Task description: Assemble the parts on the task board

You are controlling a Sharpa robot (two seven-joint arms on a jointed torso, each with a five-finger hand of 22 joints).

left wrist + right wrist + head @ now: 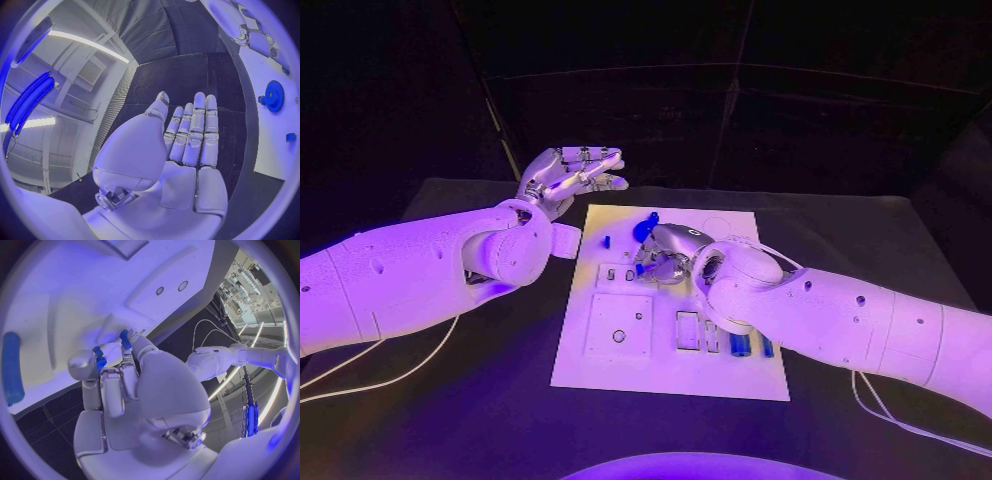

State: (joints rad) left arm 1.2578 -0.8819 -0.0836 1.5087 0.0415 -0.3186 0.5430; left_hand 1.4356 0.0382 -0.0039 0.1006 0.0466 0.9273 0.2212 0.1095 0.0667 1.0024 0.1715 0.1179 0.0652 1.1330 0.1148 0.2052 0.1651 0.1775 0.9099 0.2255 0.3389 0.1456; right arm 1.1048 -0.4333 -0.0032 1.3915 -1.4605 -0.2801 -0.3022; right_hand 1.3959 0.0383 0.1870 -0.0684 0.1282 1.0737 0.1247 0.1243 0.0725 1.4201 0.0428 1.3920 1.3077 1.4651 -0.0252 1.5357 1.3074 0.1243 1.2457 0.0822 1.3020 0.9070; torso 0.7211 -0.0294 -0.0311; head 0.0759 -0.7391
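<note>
Right hand (668,255) is down on the board (610,370), fingers (103,385) curled in over the upper middle of the plate. In the right wrist view small blue parts (99,360) sit right at the fingertips; whether they are pinched or only touched, I cannot tell. The blue gear (646,226) lies just beyond that hand, toward the board's far edge. More blue pegs (738,345) lie in the near-right slots, under the right forearm, long axes running toward the robot. Left hand (571,175) hangs off the board's far-left corner, fingers (194,135) straight, apart, holding nothing. My read: the right hand is clearly nearer, so the next seating move should be its own.
</note>
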